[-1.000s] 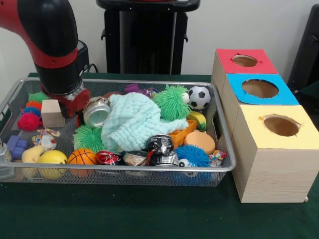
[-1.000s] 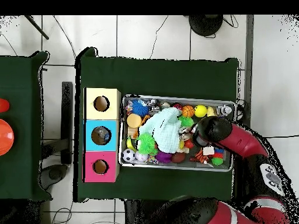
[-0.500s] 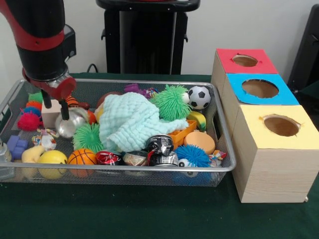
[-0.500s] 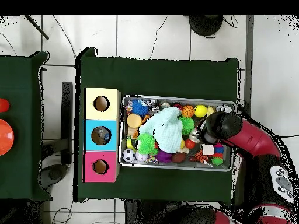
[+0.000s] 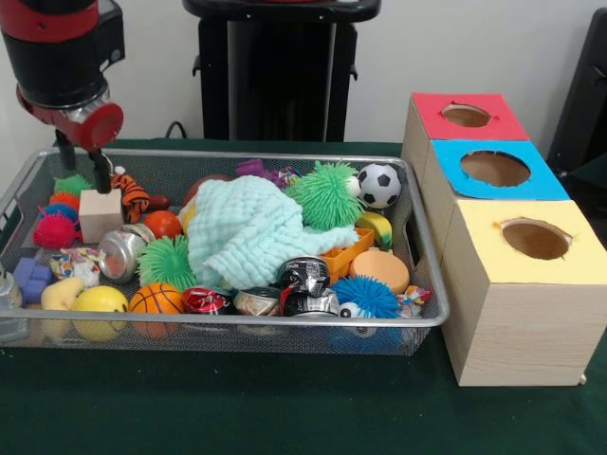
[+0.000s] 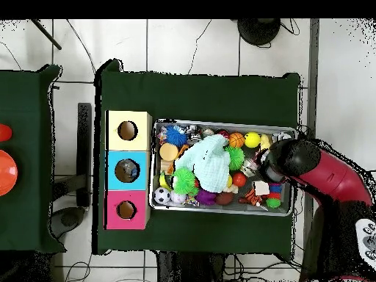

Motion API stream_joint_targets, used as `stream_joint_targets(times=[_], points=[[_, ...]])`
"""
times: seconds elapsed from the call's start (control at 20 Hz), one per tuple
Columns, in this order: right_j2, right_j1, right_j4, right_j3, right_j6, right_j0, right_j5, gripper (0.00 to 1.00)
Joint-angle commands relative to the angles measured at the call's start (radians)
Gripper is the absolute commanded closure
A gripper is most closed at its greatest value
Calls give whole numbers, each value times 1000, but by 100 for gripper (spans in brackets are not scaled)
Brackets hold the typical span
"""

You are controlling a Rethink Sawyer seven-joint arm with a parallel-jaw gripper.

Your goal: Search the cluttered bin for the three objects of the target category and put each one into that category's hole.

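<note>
- On the green table the bin (image 5: 220, 320) sits just beside three wooden boxes (image 5: 517, 284) with holes; it is crammed, so a blind reach risks snagging the mesh or the rim.
- Over its middle a pale cloth (image 5: 251, 232) lies draped across several toys, and a pull on it could drag neighbours along or hide wanted pieces.
- Above the bin's end farthest from the boxes hangs the claw (image 5: 81, 159), its two fingers parted and empty; a descent here could knock the wooden block (image 5: 100, 214).
- Beside the block a shiny can (image 5: 119, 252) lies on its side and may roll from any nudge.
</note>
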Motion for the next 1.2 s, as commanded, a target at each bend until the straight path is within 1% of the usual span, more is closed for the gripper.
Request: stream_joint_targets(times=[0.05, 0.25, 0.5, 0.75, 1.05, 1.2], points=[[43, -54, 8, 107, 67, 9, 94, 0], [58, -55, 24, 158, 95, 14, 45, 0], [76, -28, 38, 200, 116, 5, -34, 0], [82, -30, 51, 237, 130, 6, -79, 0], [94, -15, 70, 255, 153, 10, -133, 0], [96, -13, 85, 260, 169, 20, -144, 0]])
